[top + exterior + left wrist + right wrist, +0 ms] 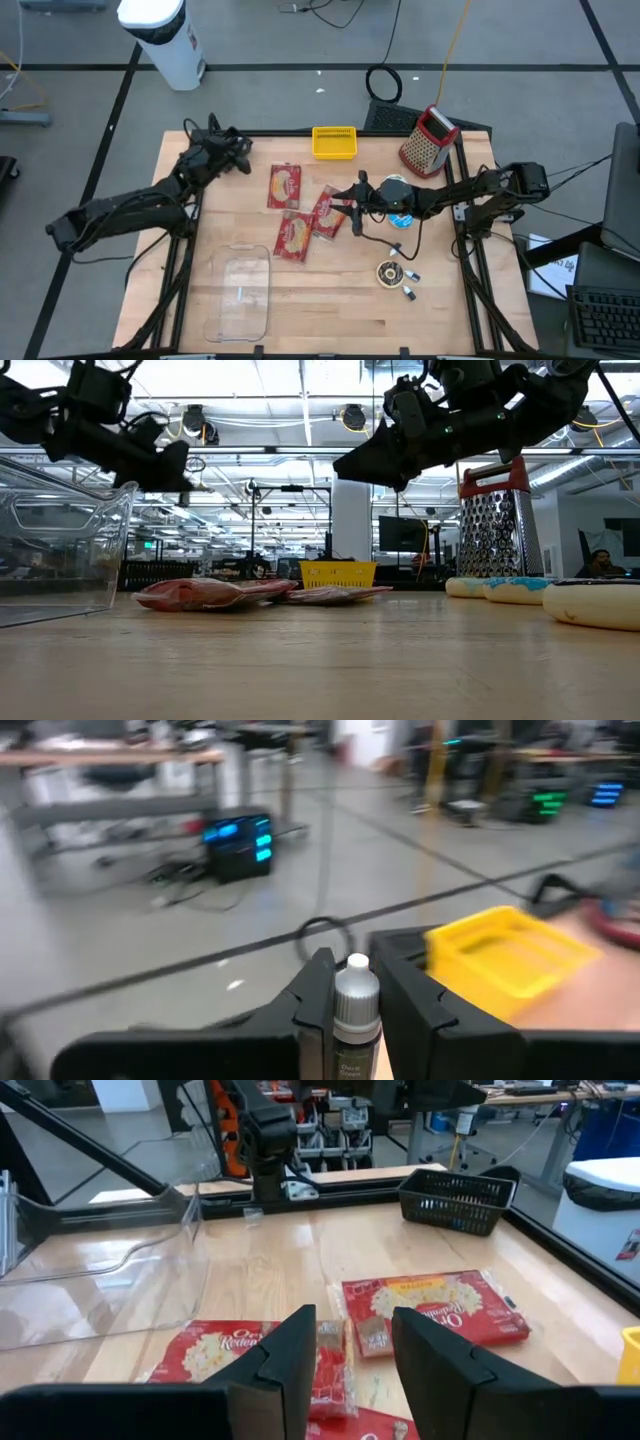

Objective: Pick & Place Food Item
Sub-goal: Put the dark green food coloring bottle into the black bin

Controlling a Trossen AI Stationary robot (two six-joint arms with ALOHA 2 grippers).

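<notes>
Right gripper (pixel 352 206) open above small red snack packet (pixel 335 1365) | left gripper (pixel 350 1010) clamps white-capped dropper bottle (pixel 355 1015) | we judge risk: neighbouring red popcorn packets (pixel 285 186) snag fingers.

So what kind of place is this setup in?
Most likely a robotics lab or workshop: two robot arms at a wooden table, a bare grey floor with tape lines and loose cables, and equipment racks and a monitor in the room beyond.
</notes>
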